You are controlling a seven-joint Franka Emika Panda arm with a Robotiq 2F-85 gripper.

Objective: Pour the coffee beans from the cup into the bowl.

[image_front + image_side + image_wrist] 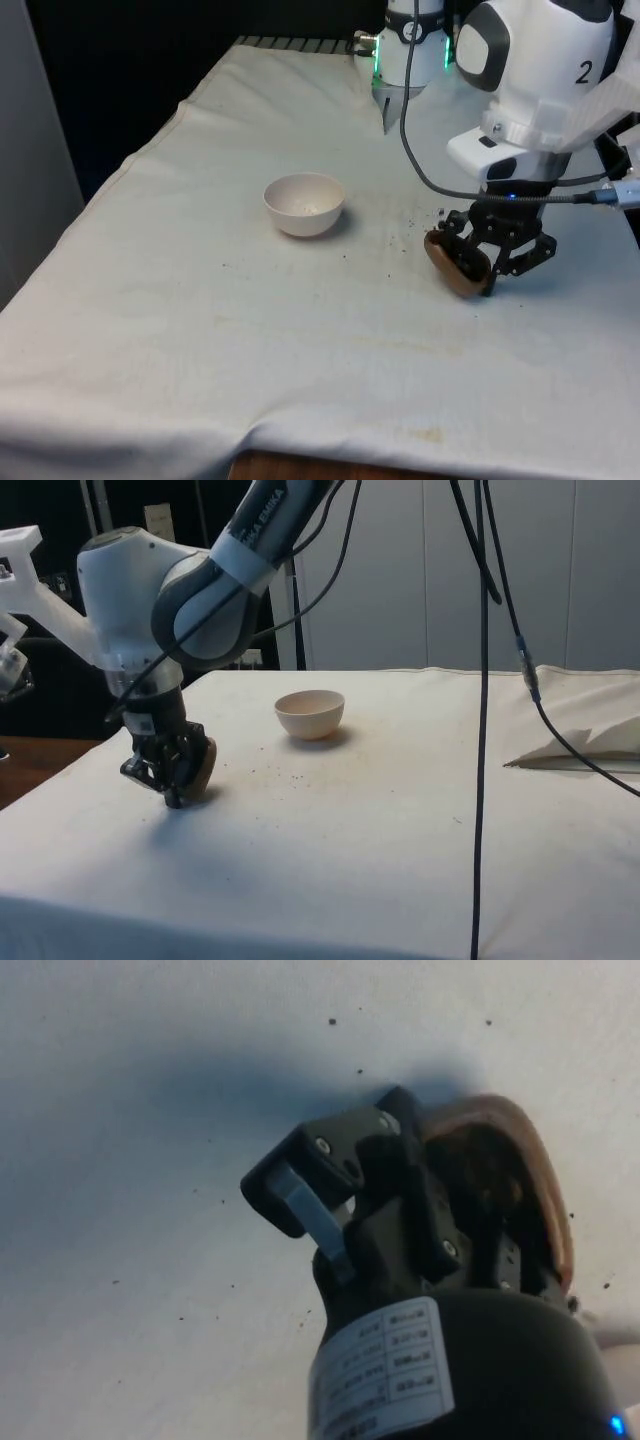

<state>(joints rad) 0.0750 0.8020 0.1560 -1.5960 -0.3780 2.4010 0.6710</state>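
Note:
A brown cup [452, 264] lies tilted far over just above the cloth at the front view's right, its mouth turned toward the arm. My gripper [488, 262] is shut on its rim, one finger inside the cup and one outside. The side view shows the gripper [172, 782] low at the table with the cup [202, 764] leaning against it. From the wrist, the cup's [520, 1175] dark inside sits beside the gripper [400, 1230]. The pale bowl [304, 203] stands upright mid-table, well apart toward the front view's left; the bowl [310, 713] looks nearly empty.
Dark specks, loose beans or crumbs [415, 215], are scattered on the white cloth between bowl and cup. A black cable [420, 165] hangs from the arm over the table. Crumpled cloth folds [590, 742] lie at the side view's right.

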